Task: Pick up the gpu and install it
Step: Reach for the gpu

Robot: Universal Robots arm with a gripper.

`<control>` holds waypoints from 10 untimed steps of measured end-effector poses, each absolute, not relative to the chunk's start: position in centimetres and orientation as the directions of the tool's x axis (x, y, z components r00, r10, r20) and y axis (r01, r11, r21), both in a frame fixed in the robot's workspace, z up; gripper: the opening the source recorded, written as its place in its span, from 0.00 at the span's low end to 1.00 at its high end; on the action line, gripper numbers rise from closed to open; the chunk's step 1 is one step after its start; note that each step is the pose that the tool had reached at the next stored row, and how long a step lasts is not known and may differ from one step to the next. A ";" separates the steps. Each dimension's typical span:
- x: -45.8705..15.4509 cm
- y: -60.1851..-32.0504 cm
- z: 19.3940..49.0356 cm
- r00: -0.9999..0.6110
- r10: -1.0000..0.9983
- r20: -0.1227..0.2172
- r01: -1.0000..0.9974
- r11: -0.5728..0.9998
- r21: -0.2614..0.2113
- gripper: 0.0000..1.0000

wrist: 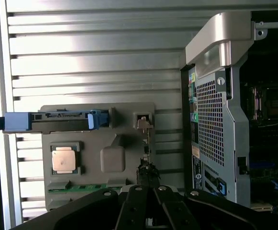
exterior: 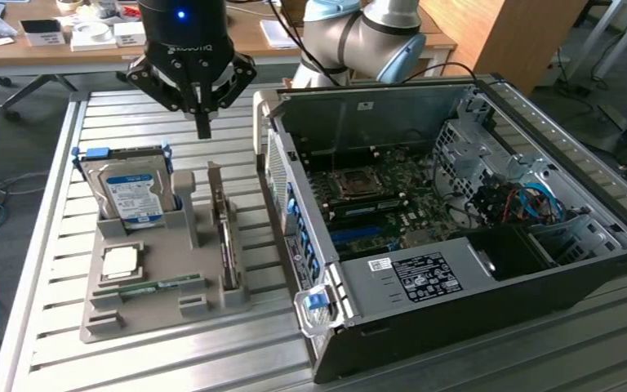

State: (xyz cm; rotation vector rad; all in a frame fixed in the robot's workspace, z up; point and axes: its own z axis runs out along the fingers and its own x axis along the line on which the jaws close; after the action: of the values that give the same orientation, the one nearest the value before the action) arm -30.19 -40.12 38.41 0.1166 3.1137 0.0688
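Observation:
The gpu stands on edge in a slot along one side of the grey holder tray, on the side nearest the computer case. It is a thin card with a silver bracket at its far end. In the wrist view the gpu appears edge-on, just beyond my fingertips. My gripper hangs in the air above the slatted table, behind the tray's far end and apart from the card. Its fingers are shut with nothing between them. In the wrist view the gripper shows its black fingers pressed together.
An open computer case lies at the exterior view's right, its motherboard exposed. The tray also carries a hard drive with blue rails, a square processor and a green memory stick. A desk with boxes stands behind.

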 end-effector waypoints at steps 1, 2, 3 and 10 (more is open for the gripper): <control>-30.2 -40.1 38.4 -0.997 0.075 -0.023 0.074 0.996 0.045 0.11; -30.2 -40.1 38.4 -0.997 0.075 -0.023 0.074 0.996 0.045 0.11; -30.2 -40.1 38.4 -0.997 0.075 -0.023 0.074 0.996 0.045 0.11; -30.2 -40.2 38.3 -0.997 0.075 -0.023 0.074 0.996 0.045 0.11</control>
State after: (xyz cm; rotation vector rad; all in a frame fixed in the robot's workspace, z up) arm -30.15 -40.19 38.33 0.1165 3.1137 0.0689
